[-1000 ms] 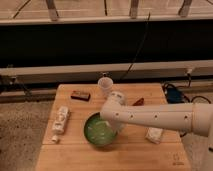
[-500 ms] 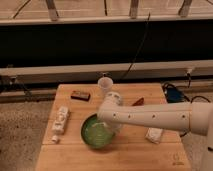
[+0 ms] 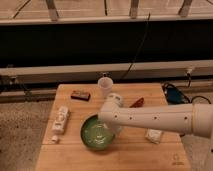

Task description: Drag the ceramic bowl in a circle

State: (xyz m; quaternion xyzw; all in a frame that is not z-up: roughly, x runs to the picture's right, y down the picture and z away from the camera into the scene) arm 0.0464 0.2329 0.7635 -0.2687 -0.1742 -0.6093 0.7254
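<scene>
The ceramic bowl (image 3: pixel 96 134) is round, shallow and glossy green with a paler centre. It sits on the wooden table (image 3: pixel 75 157), left of the middle and near the front. My white arm reaches in from the right and ends over the bowl's right rim. The gripper (image 3: pixel 113 125) is at that rim, its fingers hidden under the wrist. I cannot tell whether it holds the rim.
A small white cup (image 3: pixel 105 87) stands at the table's back centre. A dark brown packet (image 3: pixel 80 95) lies back left. A long white object (image 3: pixel 60 120) lies at the left edge, a white packet (image 3: pixel 153 135) at the right. A red object (image 3: pixel 137 103) lies behind the arm.
The bowl and the gripper have shifted slightly left and toward the front of the table together. The other objects have not moved.
</scene>
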